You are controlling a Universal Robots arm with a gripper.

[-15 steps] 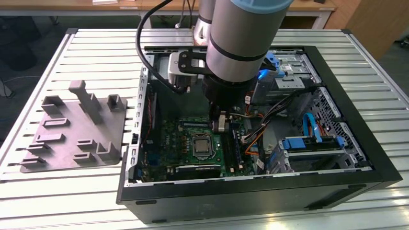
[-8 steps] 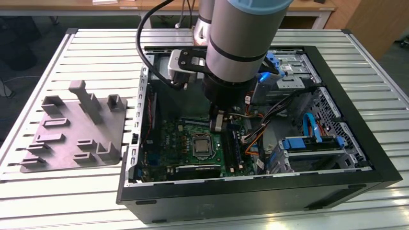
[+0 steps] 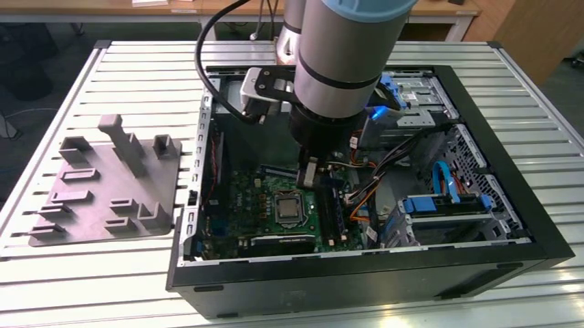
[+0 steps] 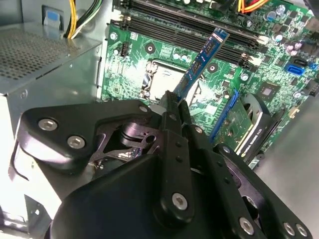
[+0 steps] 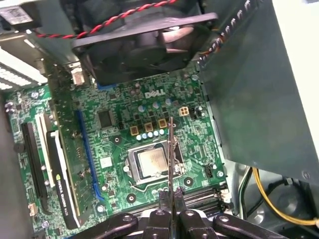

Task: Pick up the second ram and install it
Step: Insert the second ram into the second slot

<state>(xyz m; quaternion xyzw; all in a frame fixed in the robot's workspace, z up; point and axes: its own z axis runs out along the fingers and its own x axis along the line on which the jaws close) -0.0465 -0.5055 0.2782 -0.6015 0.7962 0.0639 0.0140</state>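
Observation:
My gripper [image 3: 308,179] is down inside the open computer case [image 3: 511,171], shut on the second ram [image 4: 202,62], a thin flat strip that sticks out from between the fingers. The first wrist view shows the ram [image 5: 171,149] edge-on above the CPU socket [image 5: 149,164]. It hangs over the green motherboard [image 4: 134,55], apart from the long black memory slots [image 4: 189,22], which lie beside the CPU socket [image 4: 157,79]. In the exterior view the slots [image 3: 330,213] lie just to the right of the CPU socket [image 3: 288,208], below the gripper.
A grey holder tray [image 3: 100,191] with upright posts lies on the slatted table at the exterior view's left. A black fan [image 5: 144,45], a grey metal box [image 5: 249,99], loose cables [image 3: 383,178] and blue drive brackets [image 3: 447,201] crowd the case around the board.

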